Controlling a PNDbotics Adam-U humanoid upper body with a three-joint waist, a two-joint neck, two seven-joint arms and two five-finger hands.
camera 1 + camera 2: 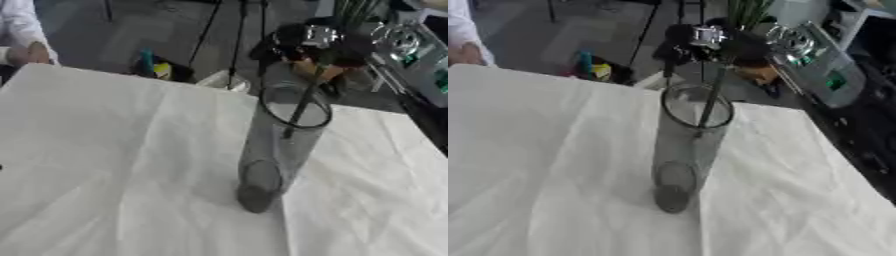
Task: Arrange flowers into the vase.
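White cloth [114, 165] covers the table nearest the camera, creased, w/ a tall clear glass vase [278, 150] stood upright on it, roughly mid-table and somewhat toward the far edge. Above the vase mouth, beyond the far edge, the right hand [710, 42] is seen, black w/ silver parts, fingers curled round a dark flower stem [710, 97]; green stalks [748, 11] rise above the hand. The stem's lower end is already inside the rim, hanging partway down the vase, well short of the bottom. Left hand is not shown in either view. Step in hand is judged to be the insertion itself: stem entered, not yet released. Next move prob. calls for the stem to be lowered further, kept clear of the rim so the vase is not tipped, then the fingers opened and the hand lifted straight up w/o dragging the flower back out.
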